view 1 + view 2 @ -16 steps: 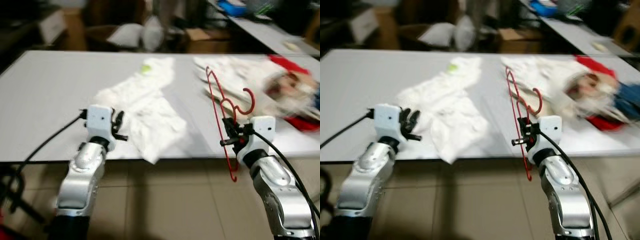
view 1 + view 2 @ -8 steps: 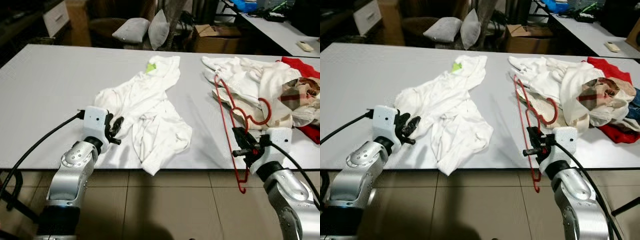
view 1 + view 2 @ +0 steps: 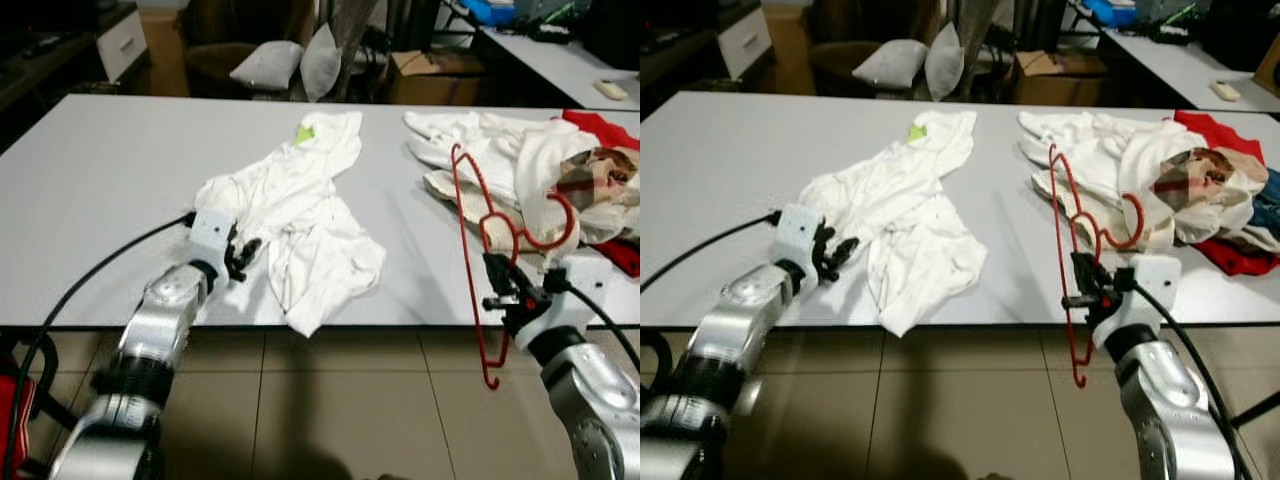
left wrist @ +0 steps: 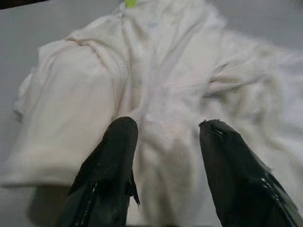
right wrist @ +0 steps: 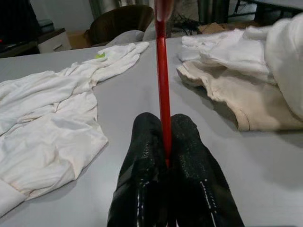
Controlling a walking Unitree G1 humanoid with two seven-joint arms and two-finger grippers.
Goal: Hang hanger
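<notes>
Garment-pickup step: red hanger (image 3: 478,235) pinched upright in right gripper (image 5: 165,142) at table (image 3: 90,190) edge, left gripper (image 4: 163,142) spread over white shirt (image 3: 290,205); next, close on fabric, likely near collar

One red hanger (image 3: 478,235) was held in the right gripper; one white shirt (image 3: 296,215) spread flat and one heap of mixed clothes (image 3: 545,170) lay on a single grey table (image 3: 100,190); two pillows (image 3: 295,62) sat behind it.
</notes>
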